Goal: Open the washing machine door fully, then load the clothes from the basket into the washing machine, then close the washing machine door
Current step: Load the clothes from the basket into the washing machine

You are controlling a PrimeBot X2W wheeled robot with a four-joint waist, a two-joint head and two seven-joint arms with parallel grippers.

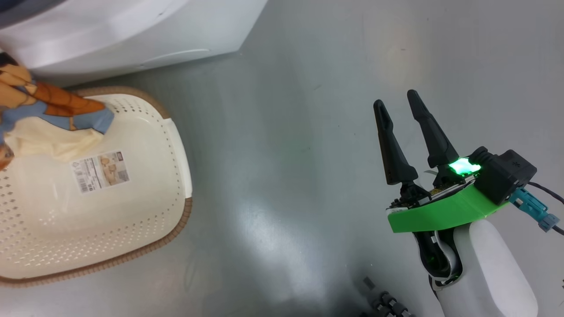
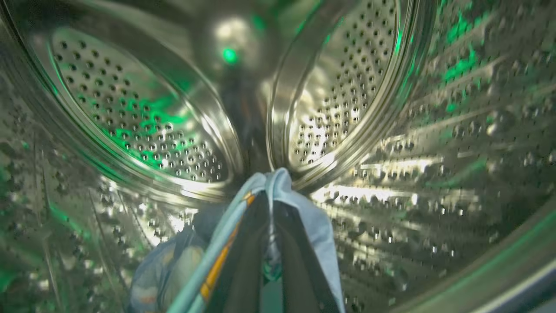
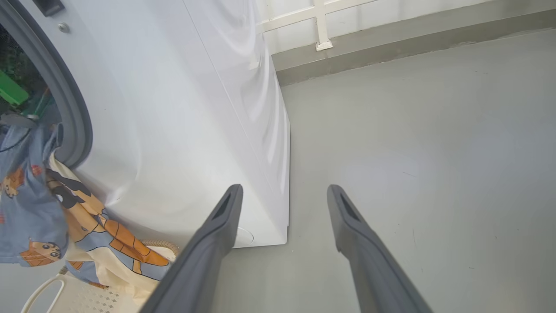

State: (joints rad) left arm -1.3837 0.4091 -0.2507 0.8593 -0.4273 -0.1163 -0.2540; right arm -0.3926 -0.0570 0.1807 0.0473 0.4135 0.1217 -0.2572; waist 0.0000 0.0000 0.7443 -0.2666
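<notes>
My left gripper point(image 2: 271, 195) is inside the steel perforated drum point(image 2: 143, 117) of the washing machine point(image 1: 132, 31), shut on a fold of the light blue clothes point(image 2: 319, 230). The rest of the clothes point(image 3: 30, 204) trail out over the grey gasket point(image 3: 69, 108) and hang down the white front. Their blue, orange and cream end point(image 1: 53, 114) lies in the cream basket point(image 1: 176, 229) on the floor. The basket's corner point(image 3: 78, 300) sits below the hanging fabric. My right gripper point(image 1: 395, 100) stands open over bare floor, right of the basket, holding nothing point(image 3: 284, 191). The washing machine door is out of view.
The grey floor point(image 1: 286, 154) stretches between the basket and my right arm. A low wall base with a white frame point(image 3: 321, 26) runs behind the machine. A blue cable connector point(image 1: 535, 209) sticks out from my right wrist.
</notes>
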